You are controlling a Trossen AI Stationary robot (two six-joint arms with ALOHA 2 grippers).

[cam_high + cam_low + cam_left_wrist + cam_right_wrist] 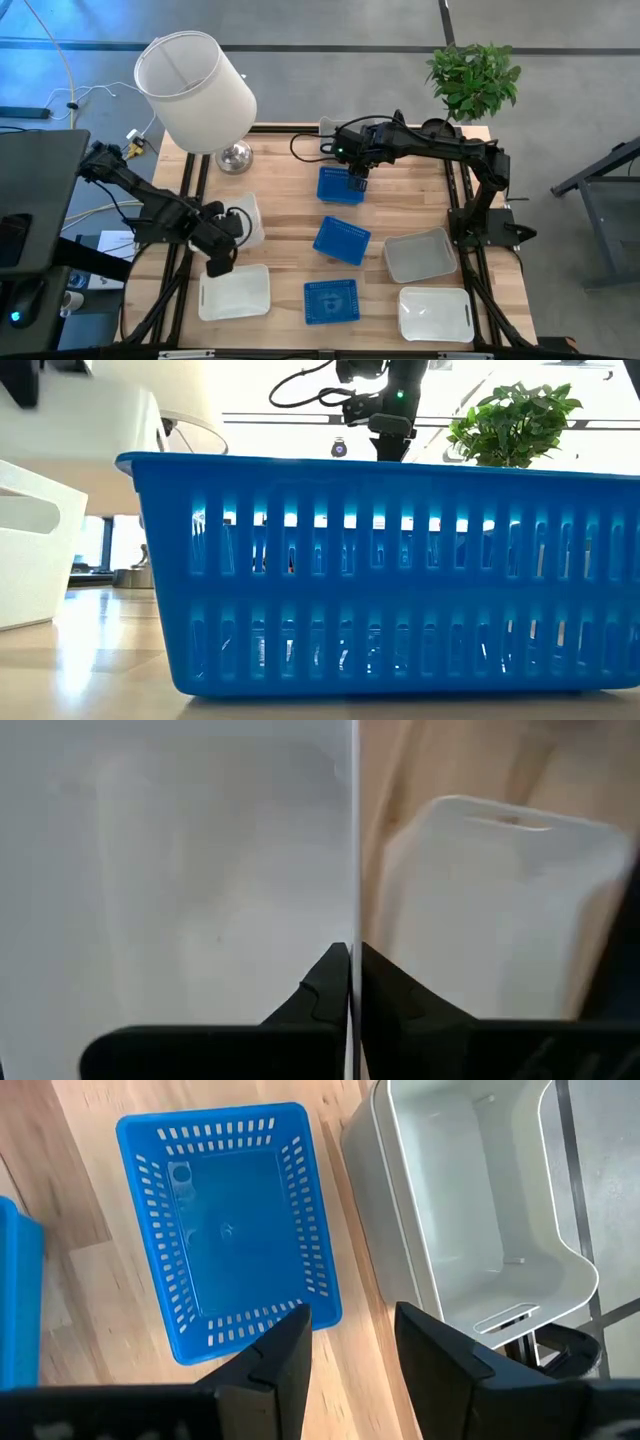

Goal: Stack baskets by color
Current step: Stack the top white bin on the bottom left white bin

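My left gripper [233, 226] hangs over the table's left side, shut on a white basket [250, 214]. A second white basket [235, 292] lies flat on the table just nearer, and in the left wrist view that basket [500, 900] shows beyond the held wall. Three blue baskets rest on their bottoms: far [340, 185], middle [342, 240] and near [331, 302]. My right gripper [357, 183] hovers open above the far blue basket. Between its fingers [350, 1330] it holds nothing, with the far blue basket ahead of them. My left gripper pinches one thin wall of the white basket [353, 910] between its two fingers, one finger on each face. The fingers come from above, slanting steeply down. The basket hangs tilted below them; whether it is clear of the table does not show.
Two pale grey-white baskets lie at the right, one [420, 255] beside the middle blue basket and one [435, 312] near the front edge. A large white lampshade [195, 90] on a metal base [235, 155] stands at the far left. A potted plant [472, 78] stands behind the far right corner.
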